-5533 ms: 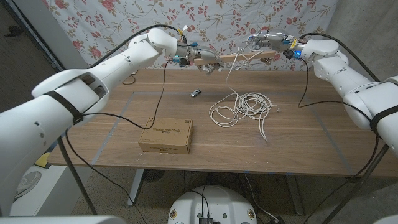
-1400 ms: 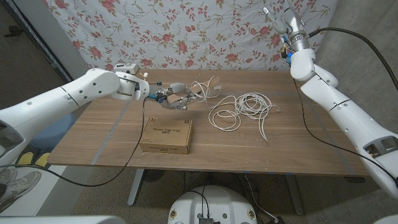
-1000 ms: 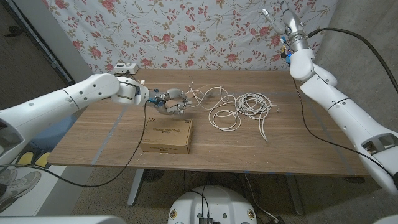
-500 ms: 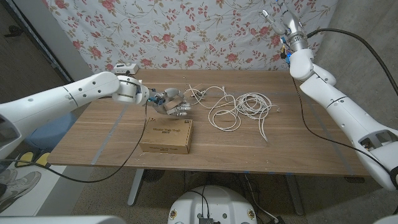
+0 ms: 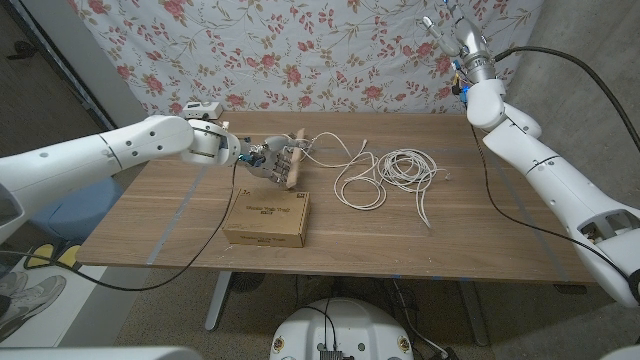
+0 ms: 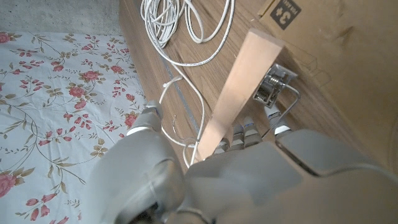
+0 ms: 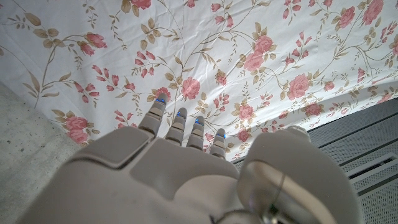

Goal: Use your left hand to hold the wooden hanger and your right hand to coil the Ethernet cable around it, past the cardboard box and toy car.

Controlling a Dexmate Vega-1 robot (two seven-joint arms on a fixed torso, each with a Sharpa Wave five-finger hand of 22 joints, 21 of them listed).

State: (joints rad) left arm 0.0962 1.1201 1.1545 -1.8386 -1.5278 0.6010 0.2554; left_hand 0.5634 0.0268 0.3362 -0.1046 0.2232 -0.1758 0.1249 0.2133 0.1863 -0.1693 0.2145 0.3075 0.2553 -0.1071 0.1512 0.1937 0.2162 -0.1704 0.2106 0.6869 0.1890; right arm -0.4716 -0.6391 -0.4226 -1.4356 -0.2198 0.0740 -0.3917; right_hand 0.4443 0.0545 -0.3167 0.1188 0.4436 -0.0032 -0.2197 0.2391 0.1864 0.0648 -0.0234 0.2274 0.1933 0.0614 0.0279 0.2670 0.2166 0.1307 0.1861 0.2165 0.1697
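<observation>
Left hand open beside wooden hanger above cardboard box; right hand raised, fingers spread, holding nothing

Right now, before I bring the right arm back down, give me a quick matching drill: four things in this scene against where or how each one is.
Things:
1. wooden hanger
2. Ethernet cable
3. cardboard box
4. right hand

States:
A. raised high before the floral cloth, holding nothing
B. lying in loose loops on the table
C. beside the open left hand
D. flat on the table near its front edge

Pairs: 1-C, 2-B, 3-D, 4-A
</observation>
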